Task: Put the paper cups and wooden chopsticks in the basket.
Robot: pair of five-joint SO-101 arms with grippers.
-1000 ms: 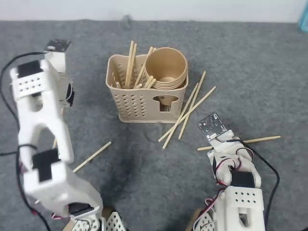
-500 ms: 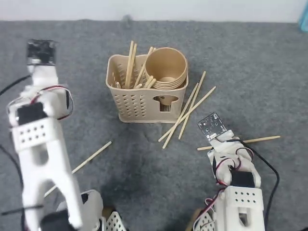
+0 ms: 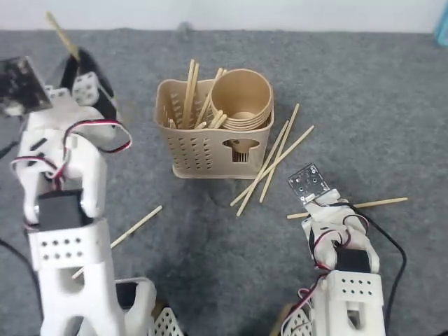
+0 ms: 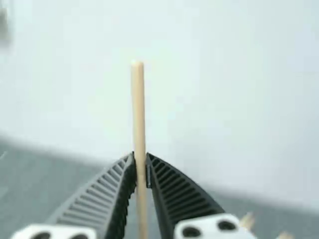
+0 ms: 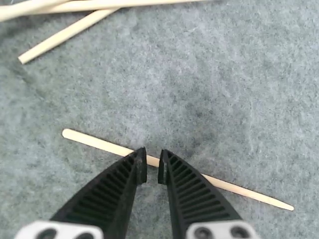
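left gripper (image 4: 141, 172) rose to 10 o'clock of basket (image 3: 203, 150), jaws clamping 1 chopstick (image 4: 137, 109) (drop likely next); right gripper (image 5: 152, 167) jaws narrow.

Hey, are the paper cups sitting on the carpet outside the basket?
No, the stacked paper cups stand inside the basket, next to several chopsticks that lean in it.

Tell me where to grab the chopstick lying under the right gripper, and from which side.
Take the chopstick near its middle, coming straight down from above. It lies flat on the carpet with free space on both sides. The right gripper lines up almost along the stick, so I would probably turn the wrist first so the jaws close across it.
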